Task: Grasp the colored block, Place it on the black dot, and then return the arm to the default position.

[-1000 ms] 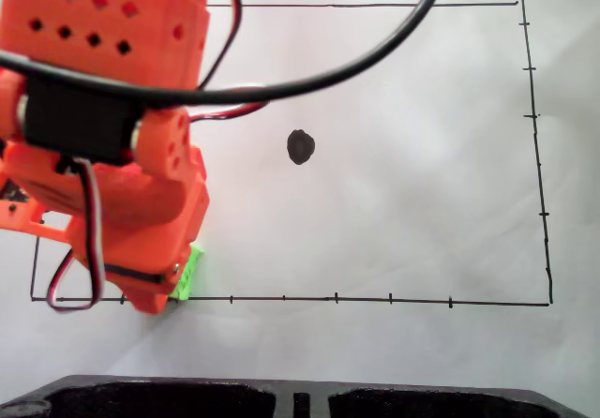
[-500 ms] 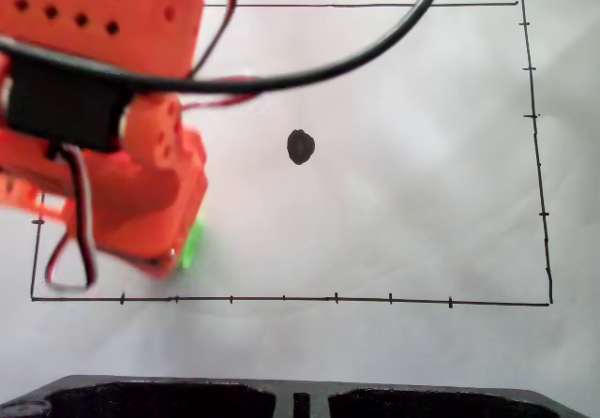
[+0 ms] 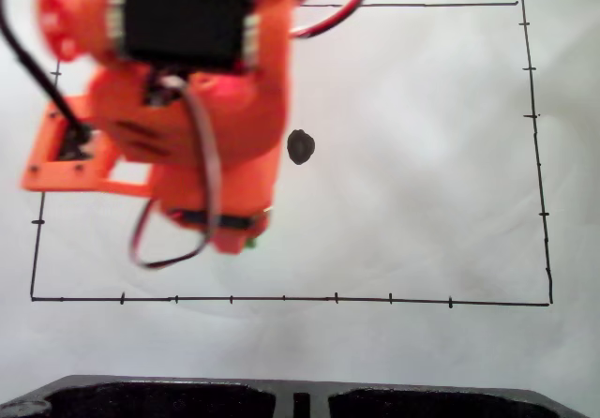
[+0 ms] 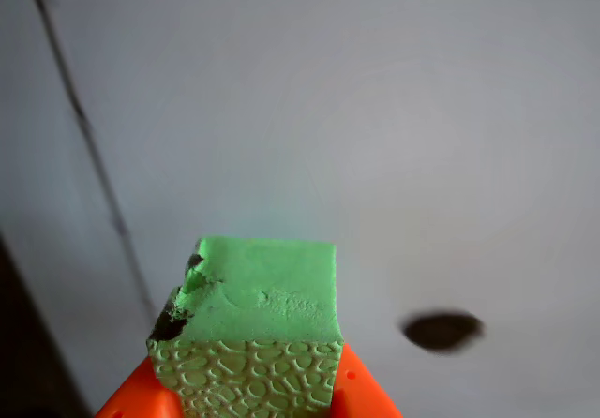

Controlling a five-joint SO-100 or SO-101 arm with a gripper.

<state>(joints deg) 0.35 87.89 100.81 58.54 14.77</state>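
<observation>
**Block in grip, dot off to the side**

Your jaws are clamped on the colored block (image 4: 253, 320), carried above the bench (image 3: 422, 212) near the black dot (image 4: 442, 330). In the wrist view the dot sits right of the block; lower now and you'll likely miss it.

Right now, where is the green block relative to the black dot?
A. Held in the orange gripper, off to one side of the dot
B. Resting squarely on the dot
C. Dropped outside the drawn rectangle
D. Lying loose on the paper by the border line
A: in the wrist view the green block sits between the orange fingers of the gripper, with the black dot uncovered to its right.
</observation>
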